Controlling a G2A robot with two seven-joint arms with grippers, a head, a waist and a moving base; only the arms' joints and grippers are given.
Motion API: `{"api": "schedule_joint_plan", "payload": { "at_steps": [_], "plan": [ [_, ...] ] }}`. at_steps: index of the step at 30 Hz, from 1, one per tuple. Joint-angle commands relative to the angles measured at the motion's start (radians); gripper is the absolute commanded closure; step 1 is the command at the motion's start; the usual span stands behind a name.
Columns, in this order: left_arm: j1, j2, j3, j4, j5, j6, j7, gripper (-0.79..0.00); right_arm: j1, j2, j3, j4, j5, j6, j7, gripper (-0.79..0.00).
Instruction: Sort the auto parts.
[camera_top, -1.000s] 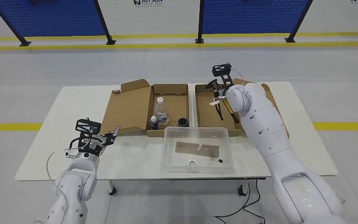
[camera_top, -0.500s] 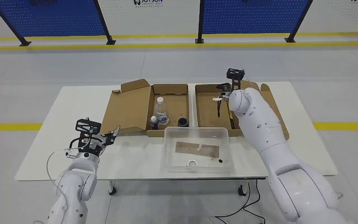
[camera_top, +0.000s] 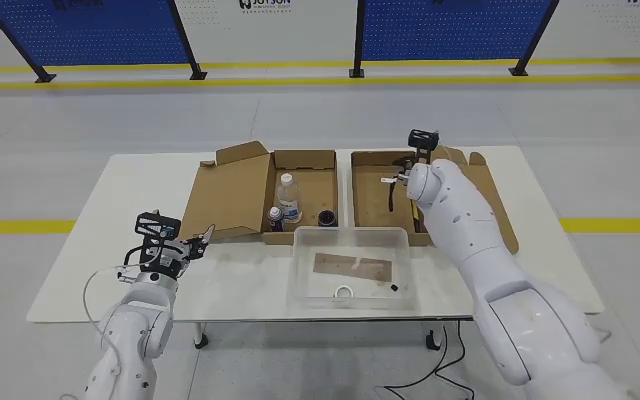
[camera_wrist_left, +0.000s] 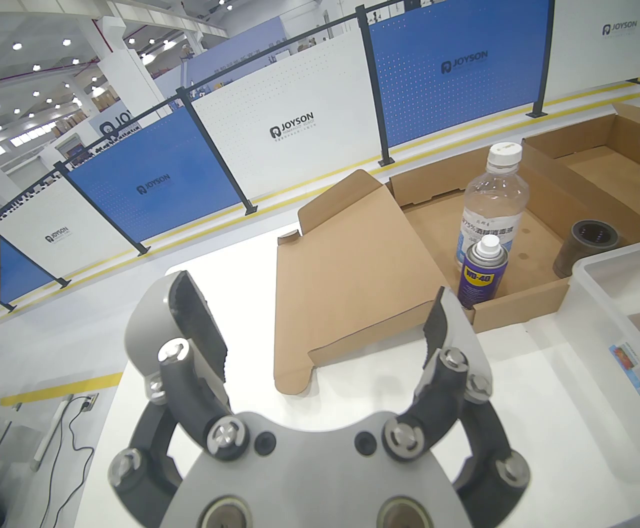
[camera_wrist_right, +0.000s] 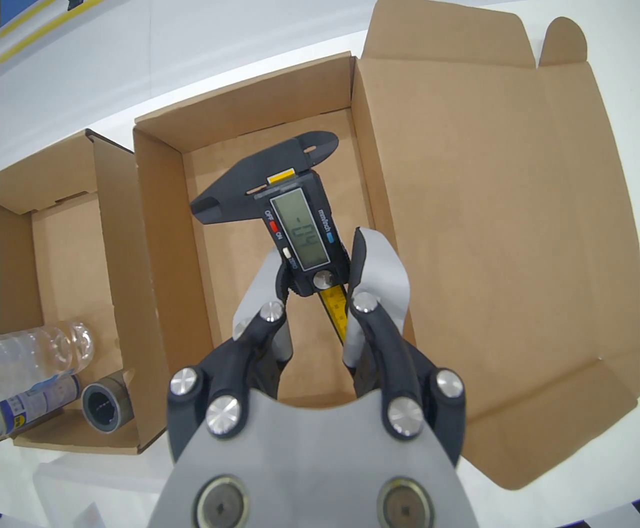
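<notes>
My right gripper (camera_wrist_right: 316, 260) is shut on a black digital caliper (camera_wrist_right: 295, 220) with a grey display and a yellow scale. It holds the caliper over the floor of the right cardboard box (camera_wrist_right: 240, 120); from above the caliper (camera_top: 391, 188) hangs inside that box (camera_top: 364, 200). The left cardboard box (camera_top: 305, 160) holds a clear bottle (camera_wrist_left: 492, 205), a blue spray can (camera_wrist_left: 480, 272) and a dark cylindrical sleeve (camera_wrist_left: 585, 247). My left gripper (camera_wrist_left: 320, 320) stands open and empty over the table's left part, short of the left box's flap (camera_wrist_left: 350, 270).
A clear plastic bin (camera_top: 350, 265) stands at the table's front middle with a card, a small white ring and small dark bits inside. The right box's lid flap (camera_wrist_right: 490, 240) lies open to the side. Bare table (camera_top: 120, 200) spreads around the left gripper.
The right arm has carried the caliper to the right and lowered it into the right box. The left arm has not moved.
</notes>
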Motion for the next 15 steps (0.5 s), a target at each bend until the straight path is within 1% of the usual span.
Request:
{"api": "schedule_joint_plan", "payload": {
  "at_steps": [1,4,6,9,15],
  "plan": [
    [0.0,0.0,0.0,0.0,0.0,0.0,0.0,-0.785,0.006,-0.003,-0.004,0.013,-0.003,-0.005,-0.003,-0.157],
    [0.0,0.0,0.0,0.0,0.0,0.0,0.0,-0.785,0.015,-0.008,-0.008,0.032,-0.004,-0.013,-0.004,-0.228],
    [0.0,0.0,0.0,0.0,0.0,0.0,0.0,-0.785,0.021,-0.011,-0.011,0.041,-0.008,-0.018,-0.008,-0.246],
    [0.0,0.0,0.0,0.0,0.0,0.0,0.0,-0.785,0.029,-0.014,-0.012,0.052,-0.009,-0.022,-0.008,-0.308],
    [0.0,0.0,0.0,0.0,0.0,0.0,0.0,-0.785,0.038,-0.019,-0.014,0.067,-0.009,-0.031,-0.017,-0.339]
  ]
}}
